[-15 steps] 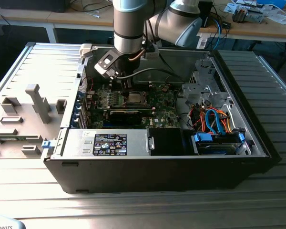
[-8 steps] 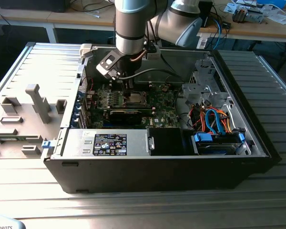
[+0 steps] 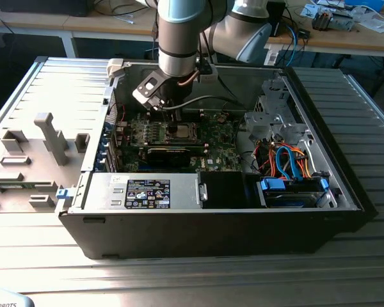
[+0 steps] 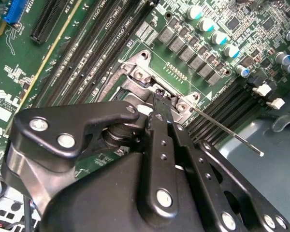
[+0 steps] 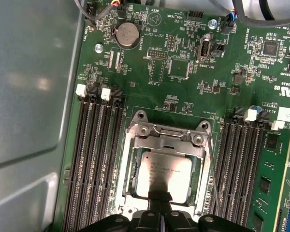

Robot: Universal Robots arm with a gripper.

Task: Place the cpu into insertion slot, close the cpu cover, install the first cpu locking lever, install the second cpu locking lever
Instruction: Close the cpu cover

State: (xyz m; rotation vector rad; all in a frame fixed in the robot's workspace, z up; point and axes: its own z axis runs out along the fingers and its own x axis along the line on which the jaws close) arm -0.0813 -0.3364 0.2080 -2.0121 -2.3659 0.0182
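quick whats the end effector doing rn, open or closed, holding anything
End effector: closed, nothing held, fingertips down at the edge of the cpu.

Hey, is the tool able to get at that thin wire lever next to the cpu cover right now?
Probably yes. The lever stands out bare alongside the cpu cover, with nothing lying across it, and the tool sits at the cover's edge close by.

black gripper (image 4: 158, 95) tip at the silvery rim of the insertion slot (image 4: 135, 73), thin locking lever (image 4: 227, 133) just beside
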